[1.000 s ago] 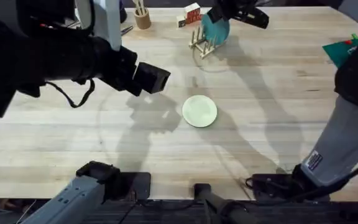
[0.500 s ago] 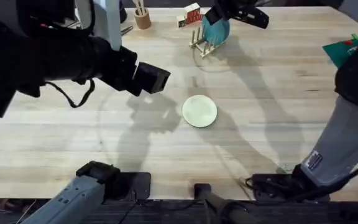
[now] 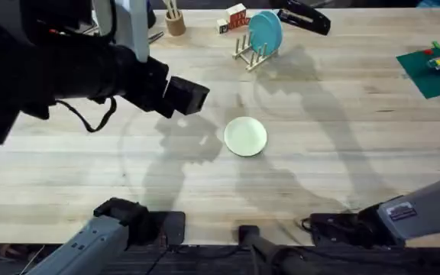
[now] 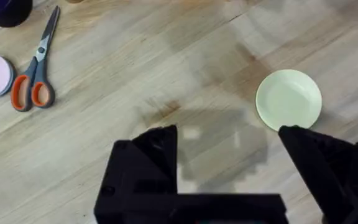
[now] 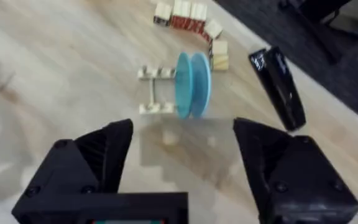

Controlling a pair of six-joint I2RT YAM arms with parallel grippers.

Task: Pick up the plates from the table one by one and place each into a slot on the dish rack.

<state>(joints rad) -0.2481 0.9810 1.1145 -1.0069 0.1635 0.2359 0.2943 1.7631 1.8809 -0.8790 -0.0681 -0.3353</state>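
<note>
The left arm hangs large and dark over the table, its gripper near the middle. The cream-yellow plate lies flat just beyond the gripper's tip, apart from it. Farther off past the gripper, two turquoise plates stand upright in the dish rack, with a black object beside it.
</note>
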